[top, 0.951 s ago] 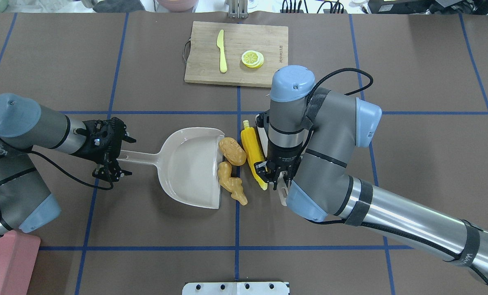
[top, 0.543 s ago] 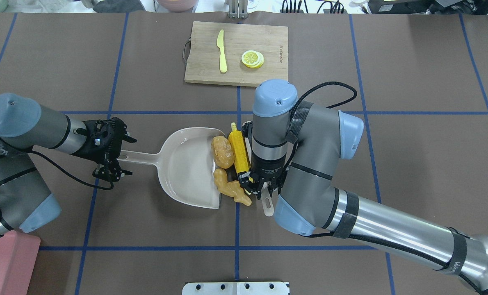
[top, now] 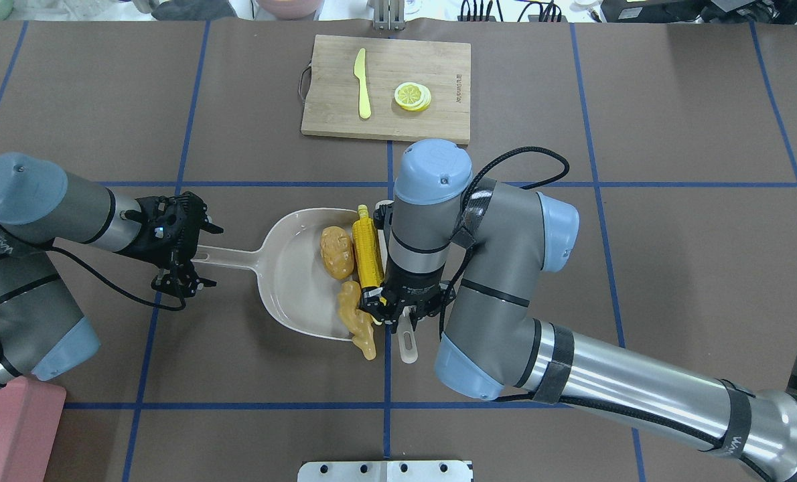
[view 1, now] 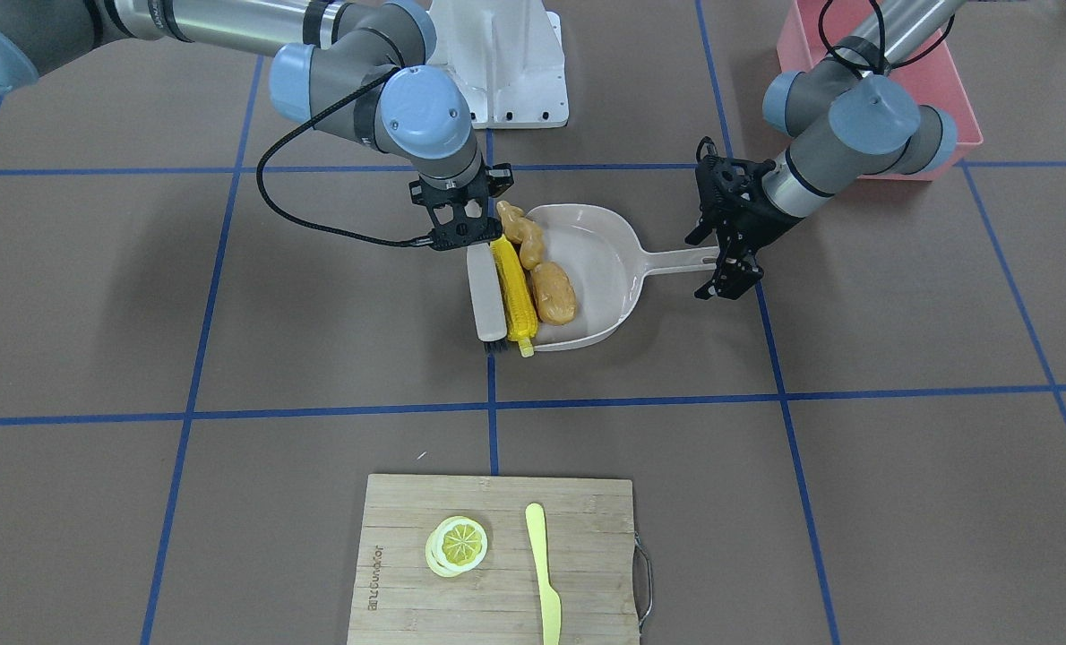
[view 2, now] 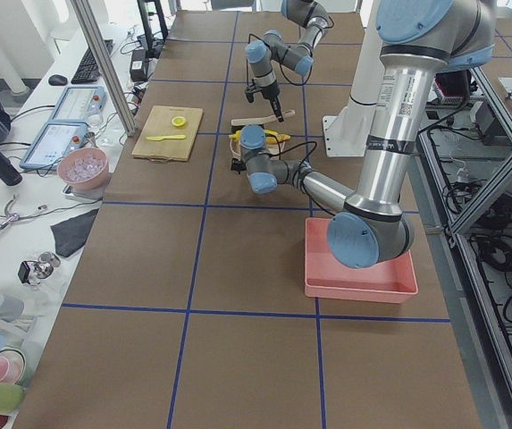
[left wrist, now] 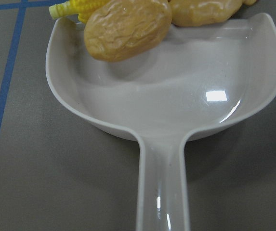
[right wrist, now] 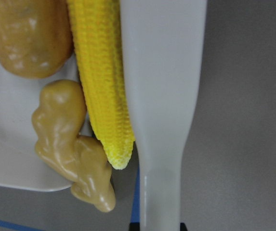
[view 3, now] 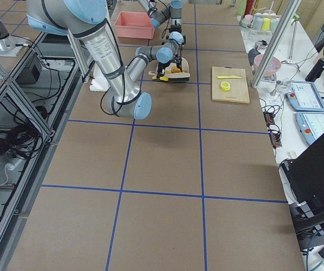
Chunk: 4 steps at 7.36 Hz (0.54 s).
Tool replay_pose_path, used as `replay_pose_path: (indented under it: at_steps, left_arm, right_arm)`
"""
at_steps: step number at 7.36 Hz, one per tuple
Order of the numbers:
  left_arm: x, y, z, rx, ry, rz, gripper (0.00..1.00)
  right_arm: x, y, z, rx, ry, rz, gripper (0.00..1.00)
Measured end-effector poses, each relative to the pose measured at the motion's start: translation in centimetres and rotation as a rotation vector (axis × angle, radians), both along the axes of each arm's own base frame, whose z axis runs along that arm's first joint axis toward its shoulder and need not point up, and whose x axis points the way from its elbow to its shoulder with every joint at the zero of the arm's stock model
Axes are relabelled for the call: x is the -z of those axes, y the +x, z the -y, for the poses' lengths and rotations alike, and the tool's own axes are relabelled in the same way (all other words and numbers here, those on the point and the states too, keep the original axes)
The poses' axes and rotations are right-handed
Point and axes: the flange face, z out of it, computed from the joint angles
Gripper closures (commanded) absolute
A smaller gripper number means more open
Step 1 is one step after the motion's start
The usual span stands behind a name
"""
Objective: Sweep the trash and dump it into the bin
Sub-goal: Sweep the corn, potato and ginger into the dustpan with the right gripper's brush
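The beige dustpan [top: 298,288] lies on the table, and my left gripper [top: 197,256] is open just above its handle end. My right gripper [top: 398,314] is shut on a white brush [view 1: 486,296] that stands along the pan's open lip. The yellow corn cob [top: 368,254] lies against the brush at the lip. The potato [top: 337,252] lies inside the pan. The ginger root [top: 355,318] lies at the pan's corner, with one end over the edge. The left wrist view shows the pan [left wrist: 166,110] and the potato [left wrist: 125,29]. The pink bin [top: 10,428] stands at the near left corner.
A wooden cutting board [top: 331,114] at the far middle carries a yellow knife [top: 361,84] and lemon slices [top: 412,96]. A white base plate [top: 385,470] sits at the near edge. Blue tape lines cross the brown table.
My right arm has moved left with the brush and pushed the corn, potato and ginger from the table onto the dustpan. The left arm and the pan have not moved.
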Motion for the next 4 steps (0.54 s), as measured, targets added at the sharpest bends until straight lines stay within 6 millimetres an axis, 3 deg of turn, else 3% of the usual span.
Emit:
replay_pose_path:
  at_steps: [4]
  left_arm:
    - [-0.1,0.0,0.0,0.000,0.000,0.000,0.04]
  right_arm:
    - [1.0,-2.1,-2.3,-0.034,-0.001,0.043,1.00]
